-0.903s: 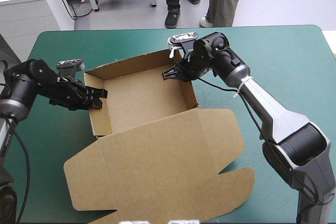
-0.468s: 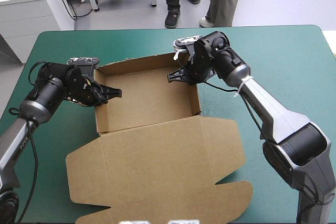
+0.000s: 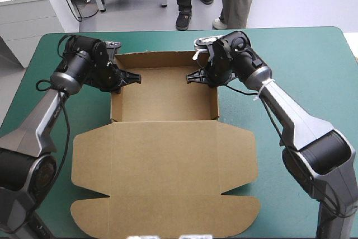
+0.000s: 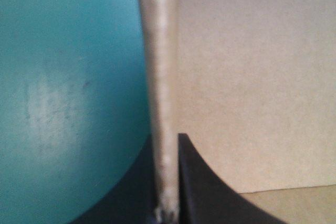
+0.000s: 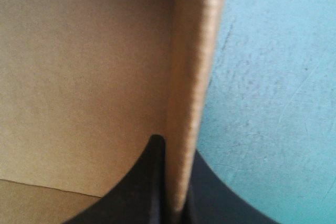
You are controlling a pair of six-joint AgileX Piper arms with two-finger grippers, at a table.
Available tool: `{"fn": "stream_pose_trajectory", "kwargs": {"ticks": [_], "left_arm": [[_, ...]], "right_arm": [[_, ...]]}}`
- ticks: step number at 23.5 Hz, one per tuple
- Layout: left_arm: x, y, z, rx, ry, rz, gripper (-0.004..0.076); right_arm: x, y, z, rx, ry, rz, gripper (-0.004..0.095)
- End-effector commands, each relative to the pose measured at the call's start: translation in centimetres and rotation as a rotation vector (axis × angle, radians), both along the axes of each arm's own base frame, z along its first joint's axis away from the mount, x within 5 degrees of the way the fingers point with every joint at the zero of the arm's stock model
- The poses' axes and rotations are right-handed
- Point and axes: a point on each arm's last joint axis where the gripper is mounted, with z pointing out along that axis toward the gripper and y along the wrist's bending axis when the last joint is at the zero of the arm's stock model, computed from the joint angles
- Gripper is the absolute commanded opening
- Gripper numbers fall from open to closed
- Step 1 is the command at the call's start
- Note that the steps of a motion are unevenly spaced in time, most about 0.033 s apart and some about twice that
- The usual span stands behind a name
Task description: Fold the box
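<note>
The brown box (image 3: 165,104) stands as an open tray in the middle of the table, squared to its edges, with its wide lid (image 3: 168,172) lying flat toward the near side. My left gripper (image 3: 124,78) is shut on the box at the far end of its left wall (image 4: 160,77), one black finger inside and one outside. At the far end of the right wall (image 5: 191,77), my right gripper (image 3: 197,76) is shut on the box the same way. Both wrist views show a wall edge running straight up from between the fingers.
Teal-green cover (image 3: 302,71) lies bare on both sides of the box and along the far edge. The lid's tabs reach close to the near edge of the table.
Both grippers have carried the box round, so it went from askew to square with the table. The left arm swung toward the far edge; the right shifted slightly right.
</note>
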Motion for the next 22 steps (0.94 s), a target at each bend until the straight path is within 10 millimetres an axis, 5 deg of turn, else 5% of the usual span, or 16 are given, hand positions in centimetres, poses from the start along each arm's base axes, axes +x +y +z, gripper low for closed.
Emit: {"fn": "stream_pose_trajectory", "kwargs": {"ticks": [1, 7, 14, 20, 22], "left_arm": [[0.4, -1.7, 1.5, -0.103, -0.022, -0.058, -0.0008], [1.7, -2.5, -1.0, -0.129, 0.044, -0.063, -0.0008], [2.7, -2.8, -2.5, -0.125, 0.055, -0.073, -0.0008], [3.3, -3.1, -3.7, -0.108, 0.057, -0.147, -0.0006], [3.4, -3.1, -3.6, -0.111, 0.041, -0.146, 0.0039]], "right_arm": [[-0.8, -1.7, 3.4, 0.053, -0.065, 0.005, -0.0017], [1.1, -4.6, 1.7, 0.064, -0.008, -0.062, -0.0016], [3.7, -3.2, -4.3, 0.083, 0.15, -0.047, -0.0015], [4.0, -3.3, -4.8, 0.047, 0.146, -0.019, -0.0008], [4.1, -3.7, -4.8, 0.007, 0.13, -0.047, 0.0081]]}}
